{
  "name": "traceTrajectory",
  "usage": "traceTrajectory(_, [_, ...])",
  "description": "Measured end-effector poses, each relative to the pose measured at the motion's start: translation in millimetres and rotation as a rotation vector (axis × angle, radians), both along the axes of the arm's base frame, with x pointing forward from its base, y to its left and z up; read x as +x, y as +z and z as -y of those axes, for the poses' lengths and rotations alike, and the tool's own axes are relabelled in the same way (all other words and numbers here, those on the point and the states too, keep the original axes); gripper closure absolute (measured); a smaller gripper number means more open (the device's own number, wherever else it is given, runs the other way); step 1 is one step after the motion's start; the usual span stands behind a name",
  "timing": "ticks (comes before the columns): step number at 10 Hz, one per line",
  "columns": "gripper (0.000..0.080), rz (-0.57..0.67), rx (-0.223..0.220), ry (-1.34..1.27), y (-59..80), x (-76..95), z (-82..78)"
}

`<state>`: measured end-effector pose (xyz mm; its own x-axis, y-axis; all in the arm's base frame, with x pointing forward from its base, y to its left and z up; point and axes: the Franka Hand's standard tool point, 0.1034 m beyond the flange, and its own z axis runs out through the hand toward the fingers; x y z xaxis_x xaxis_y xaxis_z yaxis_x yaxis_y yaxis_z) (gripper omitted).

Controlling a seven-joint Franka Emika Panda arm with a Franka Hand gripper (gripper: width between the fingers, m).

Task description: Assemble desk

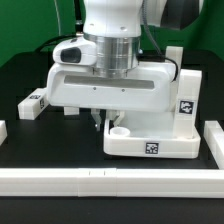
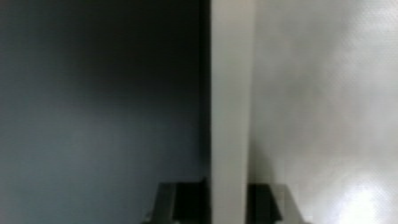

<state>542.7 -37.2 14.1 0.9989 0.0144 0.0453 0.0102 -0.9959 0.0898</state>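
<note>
White plastic fills the right half of my wrist view: the thin raised rim of the tabletop (image 2: 294, 100) runs straight through the middle, and my claw (image 2: 222, 203) is pinched down on it, dark fingers (image 2: 178, 203) on either side with no slack between them. So the claw is closed, and its hold is on the tabletop's edge.

Over to the exterior view! The tabletop (image 1: 165, 135) sits on the black table (image 1: 30, 140), tucked under and just beside my claw (image 1: 97, 121). Right by the fingers, a round corner socket (image 1: 118, 131) gapes open, with nothing fitted in it. A loose white leg (image 1: 30, 103) lies well apart from the tabletop, out toward the exterior view's left, untouched. In front of the tabletop runs the long white rail (image 1: 100, 180).

Two white legs stand on the tabletop, toward the exterior view's right. Whether they are fully seated, I cannot tell from here.

My read: partway through. At least one socket is bare and one leg waits on the table, so about half of the fitting seems left. Right now I appear to be positioning the tabletop, not installing anything.
</note>
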Motion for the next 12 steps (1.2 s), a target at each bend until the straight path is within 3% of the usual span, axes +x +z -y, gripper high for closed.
traceTrajectory(4, [0.0739,-0.018,-0.016,0.211,1.7,0.9,5.7])
traceTrajectory(10, [0.0738,-0.013,-0.06,0.493,8.5,30.7,-7.1])
traceTrajectory(12, [0.0738,-0.006,-0.074,0.548,8.5,31.9,-7.5])
